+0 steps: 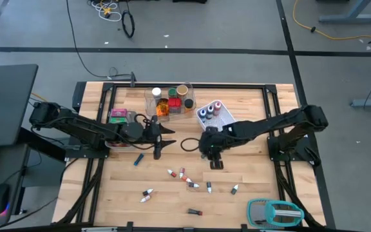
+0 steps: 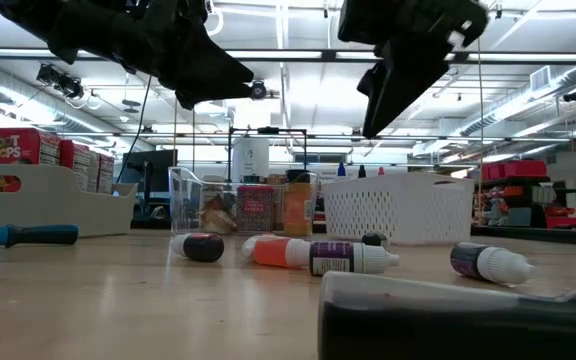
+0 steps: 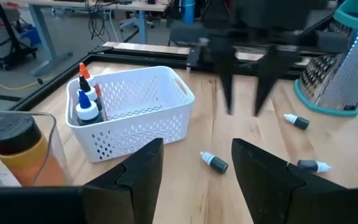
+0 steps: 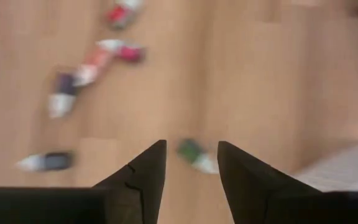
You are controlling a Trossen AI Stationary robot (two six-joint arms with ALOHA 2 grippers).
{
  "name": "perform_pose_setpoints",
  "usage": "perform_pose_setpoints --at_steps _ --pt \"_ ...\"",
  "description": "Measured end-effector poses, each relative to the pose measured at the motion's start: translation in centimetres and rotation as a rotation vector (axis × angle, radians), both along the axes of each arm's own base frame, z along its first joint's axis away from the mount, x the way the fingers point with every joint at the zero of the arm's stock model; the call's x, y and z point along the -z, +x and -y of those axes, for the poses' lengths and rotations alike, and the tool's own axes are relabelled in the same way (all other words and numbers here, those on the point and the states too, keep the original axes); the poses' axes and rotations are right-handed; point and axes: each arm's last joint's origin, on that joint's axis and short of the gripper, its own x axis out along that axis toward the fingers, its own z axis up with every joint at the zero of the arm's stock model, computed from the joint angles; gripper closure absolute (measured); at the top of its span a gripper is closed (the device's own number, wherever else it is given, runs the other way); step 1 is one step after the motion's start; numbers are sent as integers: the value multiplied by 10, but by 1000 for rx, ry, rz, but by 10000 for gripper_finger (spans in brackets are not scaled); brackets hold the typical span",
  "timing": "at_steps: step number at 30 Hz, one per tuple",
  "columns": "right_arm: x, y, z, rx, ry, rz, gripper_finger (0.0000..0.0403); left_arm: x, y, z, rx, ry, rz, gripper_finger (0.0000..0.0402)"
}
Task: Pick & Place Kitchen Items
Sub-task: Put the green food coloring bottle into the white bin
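A wooden table (image 1: 250, 103) is seen from above, with two dark arms reaching toward its middle. The left tool (image 1: 161, 140) hangs above the table left of centre, its two fingers spread apart with nothing between them; the left wrist view shows a small vial on the wood beyond the fingertips. The right tool (image 1: 215, 158) points down above the table's middle, fingers spread and holding nothing; in the right wrist view a small white-capped green vial (image 4: 196, 155) lies on the wood between and beyond the fingertips, not touched. More tiny vials (image 1: 187, 180) lie scattered on the front half of the table, several of them close together. A blue-handled tool (image 1: 138, 159) lies on its side near the left tool. At the back, a clear tray (image 1: 152, 106) holds short jars (image 1: 174, 103) and an orange packet (image 1: 162, 109). Just beside it to the right, a white mesh basket (image 1: 224, 117) holds several small bottles standing upright. A pink and green box (image 1: 118, 116) sits at the back left. A teal-and-grey grater (image 1: 274, 212) lies at the front right corner.
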Motion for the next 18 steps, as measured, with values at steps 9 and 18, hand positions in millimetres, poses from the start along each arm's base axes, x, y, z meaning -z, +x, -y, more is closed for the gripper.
perform_pose_setpoints --at_steps 9,18 --pt "23 -4 -30 -299 -26 92 226 0 0 2 45 -40 5 200" --pt "68 -9 -24 -230 -183 67 179 -1 1 3 85 -61 13 200"
